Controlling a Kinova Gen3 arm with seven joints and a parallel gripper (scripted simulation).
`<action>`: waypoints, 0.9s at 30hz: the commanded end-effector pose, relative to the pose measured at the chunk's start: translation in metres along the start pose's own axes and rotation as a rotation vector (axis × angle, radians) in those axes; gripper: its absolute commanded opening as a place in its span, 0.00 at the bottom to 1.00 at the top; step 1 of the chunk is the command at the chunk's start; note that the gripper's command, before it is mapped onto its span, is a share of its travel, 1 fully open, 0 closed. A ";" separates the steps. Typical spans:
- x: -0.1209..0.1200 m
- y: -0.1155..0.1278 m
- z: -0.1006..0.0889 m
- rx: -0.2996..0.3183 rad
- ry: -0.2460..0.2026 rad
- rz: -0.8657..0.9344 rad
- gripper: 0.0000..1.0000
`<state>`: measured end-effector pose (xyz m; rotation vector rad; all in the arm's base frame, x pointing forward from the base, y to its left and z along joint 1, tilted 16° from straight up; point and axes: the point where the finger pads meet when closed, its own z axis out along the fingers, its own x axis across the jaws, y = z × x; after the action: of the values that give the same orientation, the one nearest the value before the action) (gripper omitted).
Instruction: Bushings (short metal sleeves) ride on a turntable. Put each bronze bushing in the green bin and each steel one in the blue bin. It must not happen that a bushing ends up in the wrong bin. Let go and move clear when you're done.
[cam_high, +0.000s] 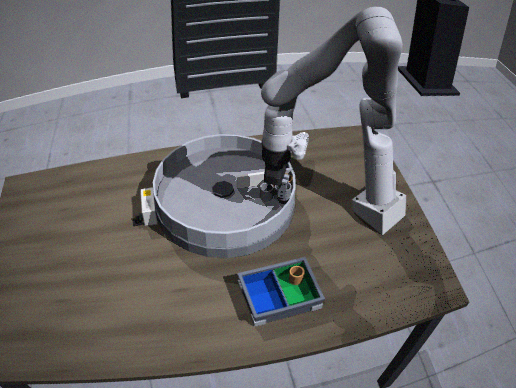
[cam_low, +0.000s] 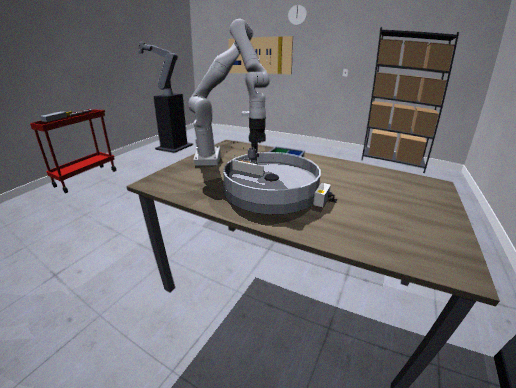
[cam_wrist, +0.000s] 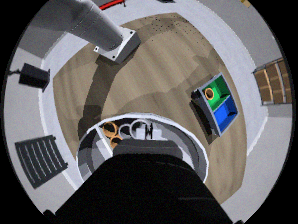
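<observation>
My gripper (cam_high: 271, 186) reaches down inside the right side of the grey turntable (cam_high: 223, 195) and is shut on a grey steel bushing (cam_high: 266, 189) at the disc's surface. A second bushing stands just to its right, against the rim; its colour is hard to tell. The two-part bin (cam_high: 280, 290) sits on the table in front of the turntable. One bronze bushing (cam_high: 296, 274) stands in its green half (cam_high: 299, 287). Its blue half (cam_high: 264, 294) is empty. In the wrist view the fingertips show just beyond the gripper body, and the bin (cam_wrist: 218, 103) shows to the right.
A black hub (cam_high: 223, 189) sits at the turntable's centre and a pale bar (cam_high: 254, 178) lies across the disc near the gripper. A small control box (cam_high: 147, 199) stands at the turntable's left edge. The arm's base (cam_high: 379, 210) stands to the right.
</observation>
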<state>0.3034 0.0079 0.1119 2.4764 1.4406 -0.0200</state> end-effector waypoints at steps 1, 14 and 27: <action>0.000 0.000 -0.002 -0.001 0.001 -0.001 0.00; 0.001 0.000 -0.006 -0.001 0.002 -0.001 0.00; 0.000 0.000 -0.037 -0.001 0.001 -0.001 0.00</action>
<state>0.2980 0.0112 0.1426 2.4872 1.4223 -0.0285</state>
